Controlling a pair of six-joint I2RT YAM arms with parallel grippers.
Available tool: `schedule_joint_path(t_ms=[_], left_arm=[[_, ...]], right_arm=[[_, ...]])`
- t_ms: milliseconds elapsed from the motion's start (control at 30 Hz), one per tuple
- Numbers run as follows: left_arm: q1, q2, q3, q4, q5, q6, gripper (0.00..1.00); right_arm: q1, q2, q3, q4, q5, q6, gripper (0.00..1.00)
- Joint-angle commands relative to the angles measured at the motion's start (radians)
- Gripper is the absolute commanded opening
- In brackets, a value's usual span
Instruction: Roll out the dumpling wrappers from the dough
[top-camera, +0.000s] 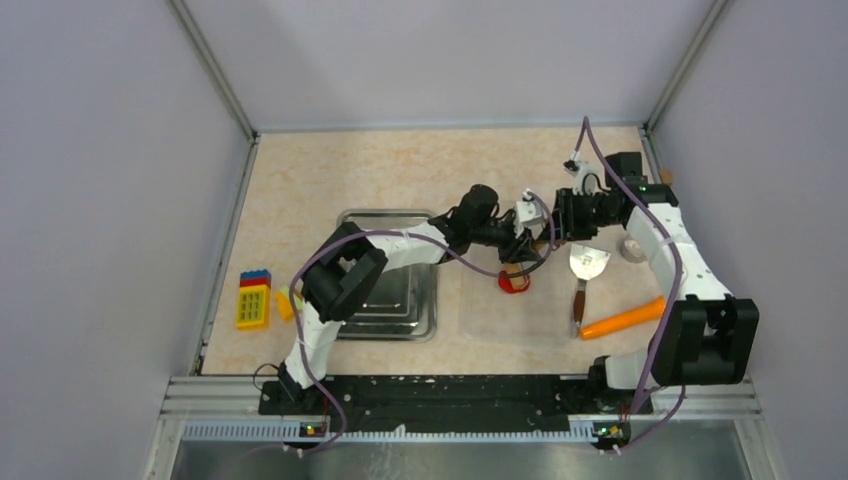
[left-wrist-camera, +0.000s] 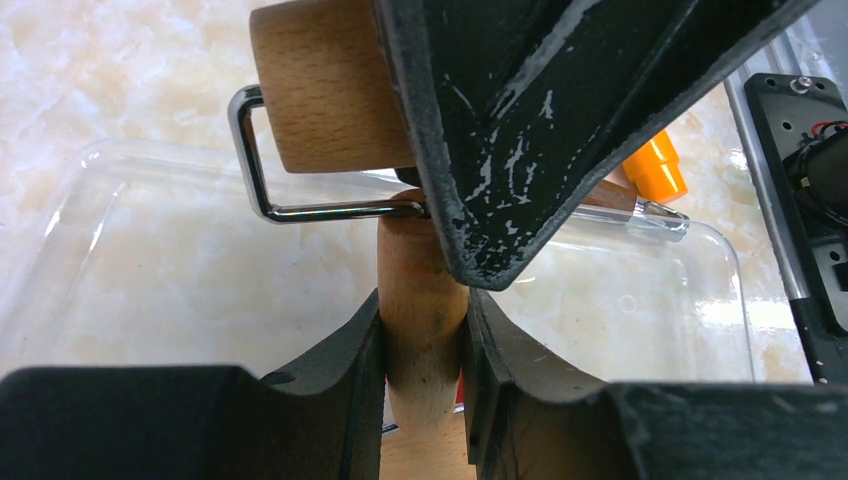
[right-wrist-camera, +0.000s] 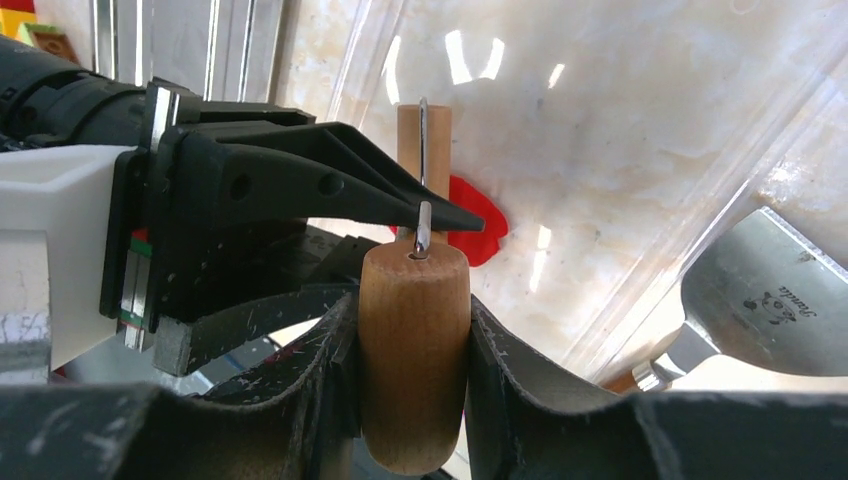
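Note:
A small wooden roller is held by both grippers above a clear plastic tray (top-camera: 510, 325). My left gripper (left-wrist-camera: 422, 340) is shut on the roller's barrel. My right gripper (right-wrist-camera: 415, 370) is shut on its handle. A metal wire bracket (left-wrist-camera: 262, 170) joins handle and barrel. Red dough (top-camera: 514, 283) lies flat on the tray under the tool, and its edge (right-wrist-camera: 478, 228) peeks out behind the left gripper's fingers (right-wrist-camera: 330, 190). In the top view the two grippers (top-camera: 520, 252) (top-camera: 556, 226) meet tip to tip. No dumpling wrappers show in any view.
A steel baking tray (top-camera: 355, 325) sits left of the clear one. A metal scraper (top-camera: 588, 263) and an orange plastic stick lie to the right, with a small round lump (top-camera: 632, 248) behind. Yellow toy bricks (top-camera: 253, 300) rest near the left wall.

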Motion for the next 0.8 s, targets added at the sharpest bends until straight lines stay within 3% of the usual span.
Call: schedule_joint_path(t_ms=[0, 467, 767], left_arm=[[0.011, 0.038, -0.007, 0.016, -0.037, -0.028, 0.0], [0.034, 0.057, -0.202, 0.039, -0.044, -0.082, 0.0], [0.057, 0.038, -0.213, 0.023, -0.042, -0.046, 0.0]], right_arm=[[0.004, 0.0, -0.029, 0.044, 0.013, -0.033, 0.0], [0.065, 0.098, -0.132, 0.077, 0.142, -0.022, 0.0], [0.144, 0.127, -0.095, 0.071, 0.138, -0.012, 0.0]])
